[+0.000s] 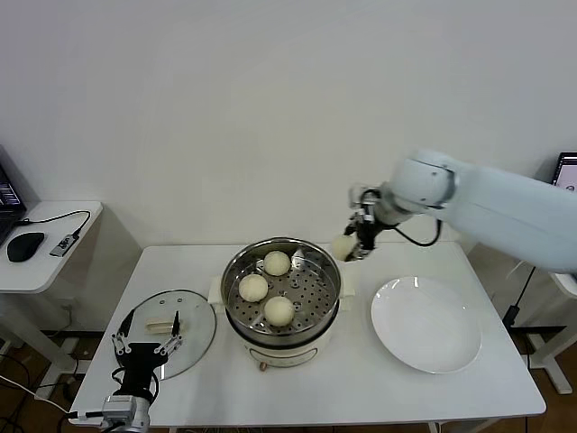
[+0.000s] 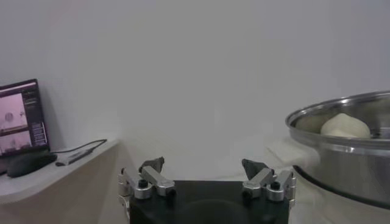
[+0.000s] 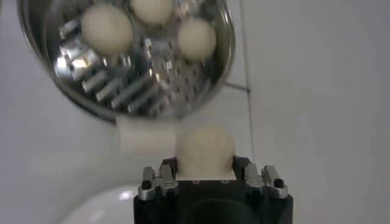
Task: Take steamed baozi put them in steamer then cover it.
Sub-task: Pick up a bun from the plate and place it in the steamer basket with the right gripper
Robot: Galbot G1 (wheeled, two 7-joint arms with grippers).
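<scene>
The steamer (image 1: 236, 280) stands mid-table with three baozi (image 1: 278, 262) (image 1: 253, 287) (image 1: 279, 309) on its perforated tray. My right gripper (image 1: 356, 245) is shut on the fourth baozi (image 1: 343, 245) and holds it in the air just right of the steamer's rim. In the right wrist view that baozi (image 3: 205, 148) sits between the fingers, with the steamer (image 3: 128, 91) ahead. The cover (image 1: 194, 329) lies flat on the table left of the steamer. My left gripper (image 1: 145, 344) is open and empty above the cover's front edge; it shows in the left wrist view (image 2: 204, 167).
An empty white plate (image 1: 425, 323) lies right of the steamer. A side desk (image 1: 36, 271) at the left holds a mouse (image 1: 24, 245) and a cable. A white wall stands behind the table.
</scene>
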